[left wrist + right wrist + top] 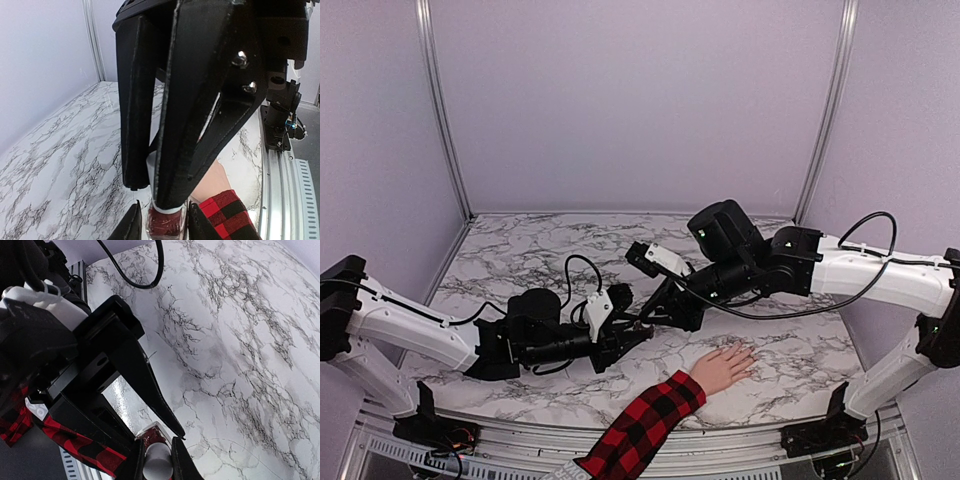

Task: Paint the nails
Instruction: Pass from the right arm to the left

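Plaid sleeve (640, 425), left hand (165, 220) open around polish bottle (164, 226), right hand (156, 455) pinching white cap (157, 467), nails (748, 351) apart, rightward of both

Over the marble table (520, 250), the left gripper (634, 337) and right gripper (657, 308) sit close together — mid-table. A plaid-sleeved hand (725, 365) lies flat nearby.

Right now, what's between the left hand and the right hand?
The dark-red polish bottle: the left hand sits around its glass body, and the right hand is shut on its white cap. Both wrist views show it.
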{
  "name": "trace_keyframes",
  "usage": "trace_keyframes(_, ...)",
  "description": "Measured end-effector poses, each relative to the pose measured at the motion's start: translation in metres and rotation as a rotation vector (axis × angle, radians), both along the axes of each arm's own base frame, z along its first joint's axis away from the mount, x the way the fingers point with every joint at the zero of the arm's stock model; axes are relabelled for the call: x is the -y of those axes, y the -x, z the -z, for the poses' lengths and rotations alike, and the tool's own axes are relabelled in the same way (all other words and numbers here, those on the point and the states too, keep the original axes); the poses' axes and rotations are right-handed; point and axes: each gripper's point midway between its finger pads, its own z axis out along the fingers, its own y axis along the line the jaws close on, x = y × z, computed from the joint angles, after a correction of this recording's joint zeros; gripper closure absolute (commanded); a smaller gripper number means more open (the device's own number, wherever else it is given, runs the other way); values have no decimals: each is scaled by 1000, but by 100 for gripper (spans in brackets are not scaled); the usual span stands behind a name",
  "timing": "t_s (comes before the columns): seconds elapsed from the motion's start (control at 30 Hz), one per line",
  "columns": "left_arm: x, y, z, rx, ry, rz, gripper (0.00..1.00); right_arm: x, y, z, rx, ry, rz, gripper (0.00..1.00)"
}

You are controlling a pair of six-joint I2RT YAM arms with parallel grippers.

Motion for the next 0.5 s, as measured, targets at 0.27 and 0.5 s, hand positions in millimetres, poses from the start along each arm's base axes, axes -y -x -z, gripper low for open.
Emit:
trace_keyframes(0.27, 0, -1, 0, 3, -1, -8, 68, 0, 0, -1, 0, -1, 0, 95)
trace_keyframes(0.5, 0, 0, 0, 4, -2, -2, 69, 0, 0, -2, 0, -1, -1, 95)
